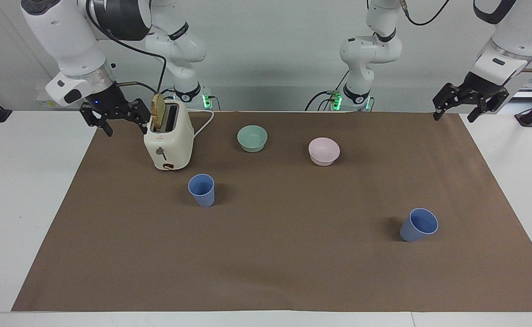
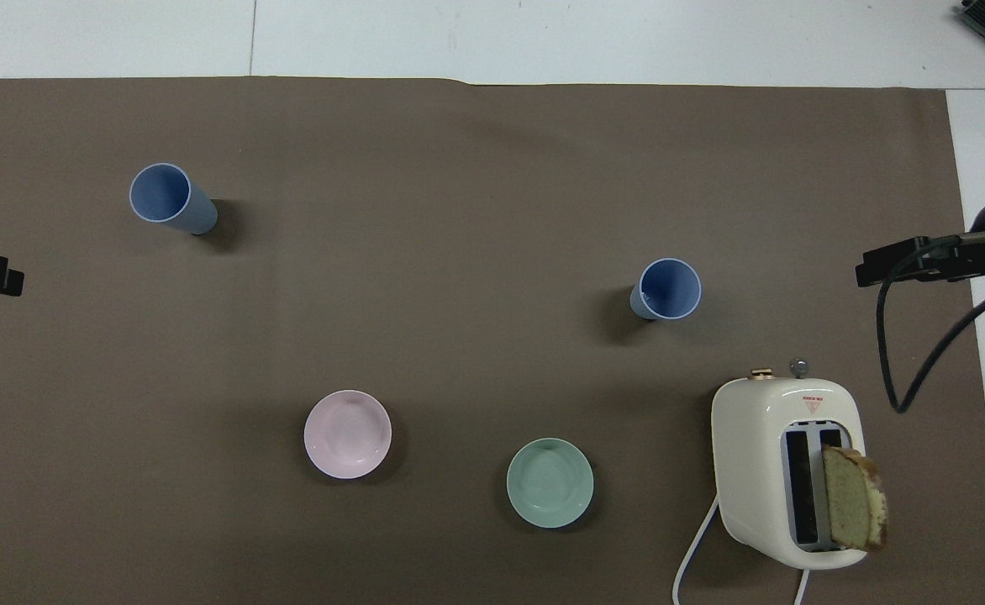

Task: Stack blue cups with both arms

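Right gripper (image 1: 117,119) hangs spread and empty beside the toaster (image 1: 169,141). One blue cup (image 1: 201,190) stands just past the toaster, farther from the robots; the other blue cup (image 1: 418,224) sits well apart toward the left arm's end. Left gripper (image 1: 469,102) hovers released over the mat's left side.
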`<state>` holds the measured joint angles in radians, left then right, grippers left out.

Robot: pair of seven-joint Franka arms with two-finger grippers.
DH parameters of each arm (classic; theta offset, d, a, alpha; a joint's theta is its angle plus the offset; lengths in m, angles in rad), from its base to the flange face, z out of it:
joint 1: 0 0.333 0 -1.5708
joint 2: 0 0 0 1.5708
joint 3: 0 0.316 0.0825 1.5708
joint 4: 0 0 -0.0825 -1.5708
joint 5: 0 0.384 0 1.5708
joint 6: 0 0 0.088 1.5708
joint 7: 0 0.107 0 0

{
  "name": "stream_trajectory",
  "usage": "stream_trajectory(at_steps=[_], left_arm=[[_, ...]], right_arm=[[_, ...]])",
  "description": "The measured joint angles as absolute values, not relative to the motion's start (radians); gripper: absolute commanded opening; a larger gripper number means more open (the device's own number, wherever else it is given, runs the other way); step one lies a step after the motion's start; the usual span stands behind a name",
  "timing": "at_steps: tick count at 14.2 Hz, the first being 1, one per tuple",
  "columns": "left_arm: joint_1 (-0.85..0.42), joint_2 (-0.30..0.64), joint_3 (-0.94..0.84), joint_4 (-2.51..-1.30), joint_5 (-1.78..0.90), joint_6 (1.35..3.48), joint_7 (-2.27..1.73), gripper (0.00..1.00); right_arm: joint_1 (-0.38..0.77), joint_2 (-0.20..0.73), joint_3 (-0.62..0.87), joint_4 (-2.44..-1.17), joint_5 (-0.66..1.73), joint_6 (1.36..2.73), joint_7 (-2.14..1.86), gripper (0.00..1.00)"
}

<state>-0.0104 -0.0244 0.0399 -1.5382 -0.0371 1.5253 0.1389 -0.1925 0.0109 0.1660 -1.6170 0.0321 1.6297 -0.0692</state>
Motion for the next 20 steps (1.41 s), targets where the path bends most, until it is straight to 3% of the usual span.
stream_trajectory(at_steps=[16,20], left_arm=[[-0.018,-0.021,0.039,-1.538,-0.037,1.581,0.139,1.0],[-0.018,0.022,0.039,-1.54,-0.037,1.671,0.139,1.0]], right_arm=[[-0.193,0.011,0.166,-1.617,0.032,1.63,-0.069,1.0],[-0.193,0.011,0.166,-1.617,0.032,1.63,-0.069,1.0]])
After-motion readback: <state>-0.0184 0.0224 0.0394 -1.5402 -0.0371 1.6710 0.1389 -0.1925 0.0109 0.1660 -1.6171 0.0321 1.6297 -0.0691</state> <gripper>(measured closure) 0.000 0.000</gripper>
